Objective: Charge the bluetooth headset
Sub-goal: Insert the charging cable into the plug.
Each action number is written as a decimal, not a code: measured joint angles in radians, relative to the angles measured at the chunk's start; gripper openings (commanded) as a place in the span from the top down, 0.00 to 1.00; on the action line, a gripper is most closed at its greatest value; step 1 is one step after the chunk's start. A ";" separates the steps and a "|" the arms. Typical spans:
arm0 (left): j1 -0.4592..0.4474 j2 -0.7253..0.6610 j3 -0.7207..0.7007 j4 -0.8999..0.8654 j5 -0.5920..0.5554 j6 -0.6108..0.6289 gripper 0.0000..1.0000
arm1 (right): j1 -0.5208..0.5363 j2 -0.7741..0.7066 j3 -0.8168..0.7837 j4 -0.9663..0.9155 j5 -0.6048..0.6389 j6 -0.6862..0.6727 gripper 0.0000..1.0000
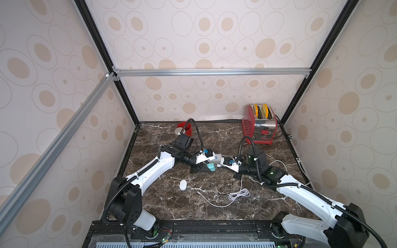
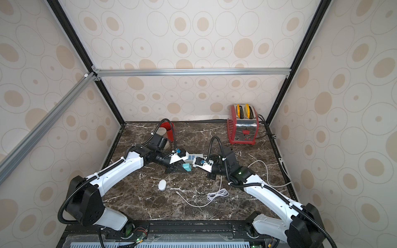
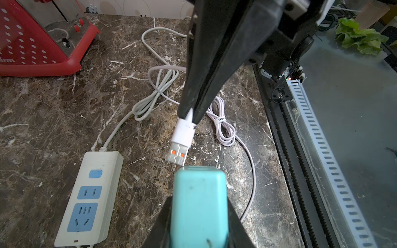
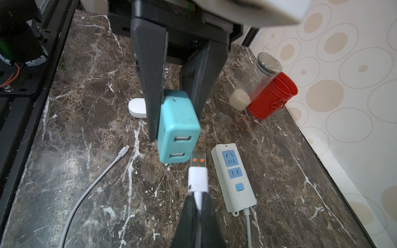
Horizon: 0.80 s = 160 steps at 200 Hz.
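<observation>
Left gripper (image 4: 175, 123) clamped on teal charger (image 3: 199, 199). Right gripper (image 3: 190, 117) pinched narrow on USB plug (image 3: 181, 137), tip just beside a charger port, not inserted. Headset (image 1: 183, 185) lies alone on table (image 1: 171, 206), near-left of both. Power strip (image 4: 233, 171) just beyond.

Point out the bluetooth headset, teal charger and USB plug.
bluetooth headset (image 1: 183, 185), in a top view, shell centre.
teal charger (image 4: 178, 120), right wrist view, broad face.
USB plug (image 3: 182, 134), left wrist view, white housing.
</observation>
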<state>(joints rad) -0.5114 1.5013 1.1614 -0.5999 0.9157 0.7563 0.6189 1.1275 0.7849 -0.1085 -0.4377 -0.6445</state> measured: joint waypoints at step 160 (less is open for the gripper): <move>0.002 -0.001 -0.002 -0.010 -0.014 0.000 1.00 | 0.009 0.035 0.063 -0.113 -0.063 -0.008 1.00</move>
<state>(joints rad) -0.5095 1.5005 1.1595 -0.6098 0.9012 0.7559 0.6281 1.1629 0.8474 -0.2211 -0.5011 -0.6525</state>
